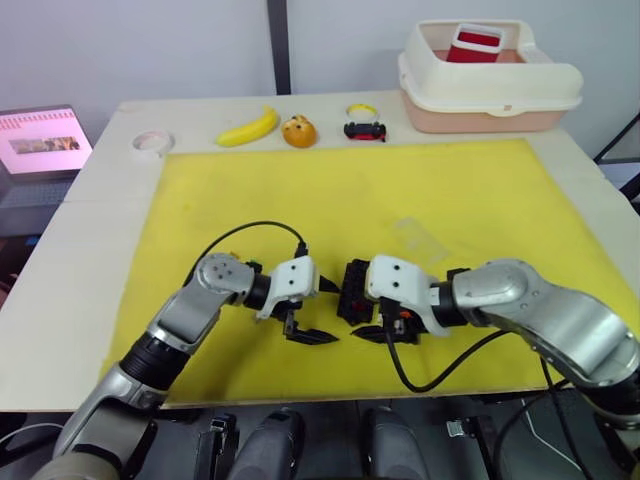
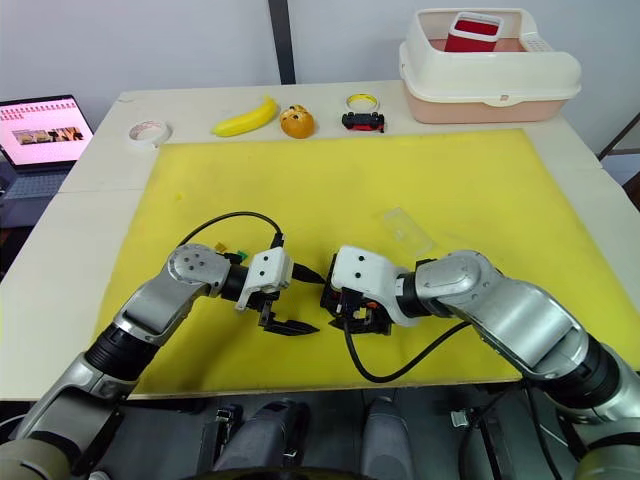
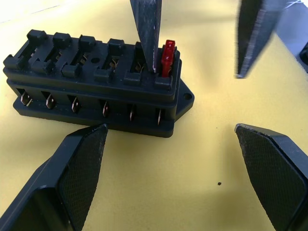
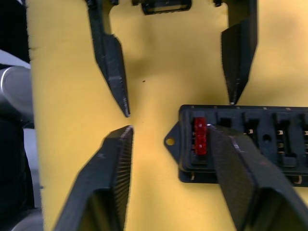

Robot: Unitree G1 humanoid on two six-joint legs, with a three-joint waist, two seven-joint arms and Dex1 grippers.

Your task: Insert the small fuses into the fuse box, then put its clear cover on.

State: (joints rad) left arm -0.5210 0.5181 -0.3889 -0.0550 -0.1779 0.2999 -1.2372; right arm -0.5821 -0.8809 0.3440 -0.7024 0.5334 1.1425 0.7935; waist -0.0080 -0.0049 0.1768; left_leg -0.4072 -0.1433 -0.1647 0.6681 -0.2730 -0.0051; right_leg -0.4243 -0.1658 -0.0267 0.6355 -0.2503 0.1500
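Fuse box: I see the small black rectangular plastic fuse box (image 3: 96, 82) lying on the yellow mat (image 1: 350, 190), at the near middle of the mat, between my two grippers. It has a row of slots on top and metal pins along its side.

Red fuse: one small red plastic fuse (image 3: 167, 57) stands upright in the end slot of the fuse box, at the end nearest to me. The other slots I can see hold no fuse.

Left gripper: my left gripper (image 1: 310, 336) is wide open and holds nothing. It is low over the mat, just beside the end of the fuse box. One finger (image 3: 77, 168) is close to the corner of the box; I cannot tell if it touches.

Right gripper: my right gripper (image 4: 166, 139) is also open, with nothing between its fingers. One finger (image 4: 240, 168) lies over the top of the fuse box, with its tip right beside the red fuse; the other finger is out over the bare mat.

Clear cover: the thin transparent rectangular plastic cover (image 2: 407, 230) lies flat on the mat, farther from me than the fuse box and toward my right, well apart from both grippers.

Far side: a yellow banana (image 1: 249, 127), a roll of white tape (image 1: 152, 143) and a large cream tub (image 1: 490, 80) are on the table beyond the mat.
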